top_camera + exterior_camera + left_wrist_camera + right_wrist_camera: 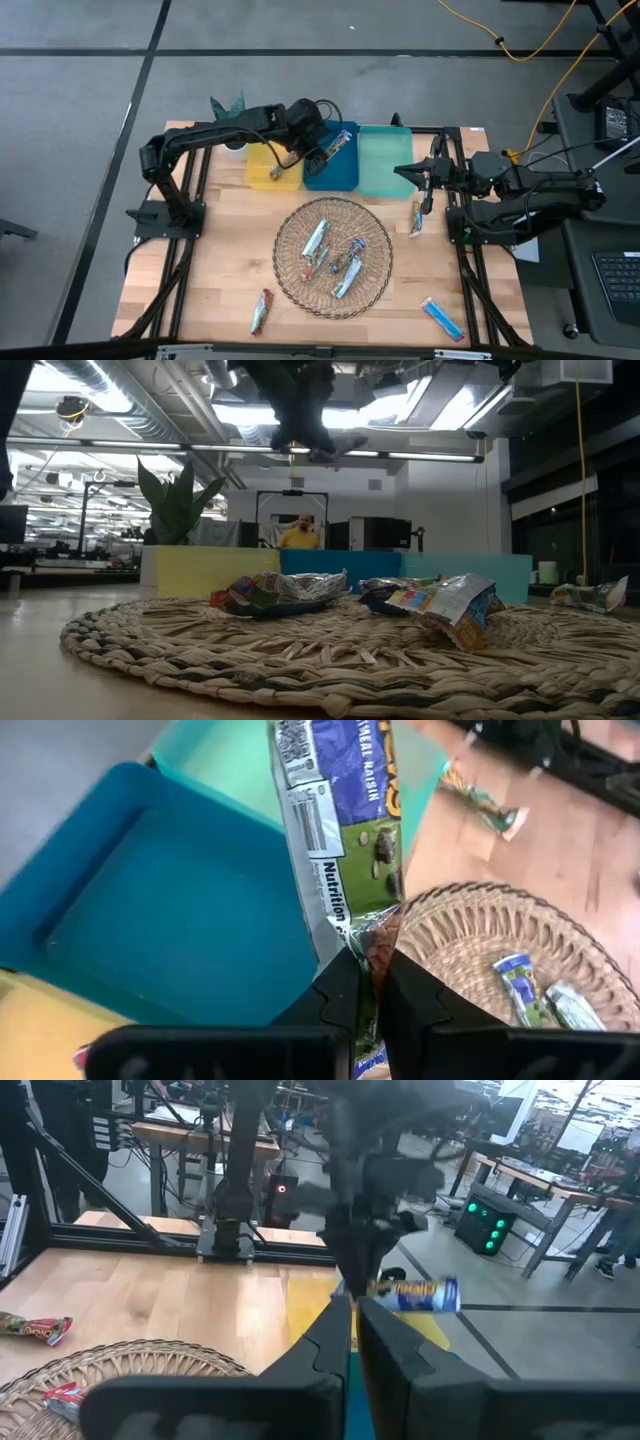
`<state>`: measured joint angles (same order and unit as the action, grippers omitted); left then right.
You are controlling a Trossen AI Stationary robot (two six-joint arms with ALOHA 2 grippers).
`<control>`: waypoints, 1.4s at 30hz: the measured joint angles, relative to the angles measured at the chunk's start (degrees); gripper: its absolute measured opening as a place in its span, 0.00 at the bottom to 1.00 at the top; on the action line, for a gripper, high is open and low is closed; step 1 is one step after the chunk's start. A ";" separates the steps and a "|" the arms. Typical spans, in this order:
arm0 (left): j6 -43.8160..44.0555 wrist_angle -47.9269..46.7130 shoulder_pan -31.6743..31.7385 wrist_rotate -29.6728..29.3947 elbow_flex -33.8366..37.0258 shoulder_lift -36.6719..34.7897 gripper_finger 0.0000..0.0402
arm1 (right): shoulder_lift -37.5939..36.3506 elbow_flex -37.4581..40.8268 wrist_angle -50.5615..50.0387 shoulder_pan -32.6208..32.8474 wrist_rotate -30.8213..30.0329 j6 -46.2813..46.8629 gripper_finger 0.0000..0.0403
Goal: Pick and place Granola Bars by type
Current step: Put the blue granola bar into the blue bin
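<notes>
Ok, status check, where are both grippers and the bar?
Left gripper shut on blue granola bar, over blue tray. Right gripper shut, empty, waiting by teal tray. Nothing blocking.

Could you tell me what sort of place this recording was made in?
Probably a robotics lab in an open-plan workspace: exposed ceiling ducts, other workbenches with equipment behind, and a framed wooden table carrying two arms.

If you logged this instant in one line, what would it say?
left gripper: shut on blue-wrapped bar, over blue tray | right gripper: shut, empty, beside teal tray | basket: bars inside
</notes>
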<state>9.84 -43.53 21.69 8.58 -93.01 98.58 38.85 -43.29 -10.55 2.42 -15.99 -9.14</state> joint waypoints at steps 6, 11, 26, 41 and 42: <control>-1.88 -0.02 1.47 0.39 0.04 3.55 0.04 | 0.00 0.00 -0.02 0.00 0.02 -0.11 0.06; -3.28 -0.03 2.57 0.56 0.04 5.94 0.04 | 0.03 0.00 -0.04 0.00 0.02 -0.13 0.06; -6.13 0.13 4.31 3.62 0.05 14.24 0.04 | 0.04 0.00 -0.55 0.00 -0.76 -0.16 0.06; -7.43 -0.04 4.29 5.64 0.07 20.77 0.04 | 0.04 0.00 -1.38 0.00 -0.92 -0.16 0.06; -7.53 -0.28 4.29 6.22 0.07 21.11 0.04 | 0.04 0.00 -1.38 0.00 -0.92 -0.16 0.06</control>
<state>2.31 -43.81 25.98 14.80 -92.95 119.69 38.89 -43.29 -11.92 2.42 -16.91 -9.30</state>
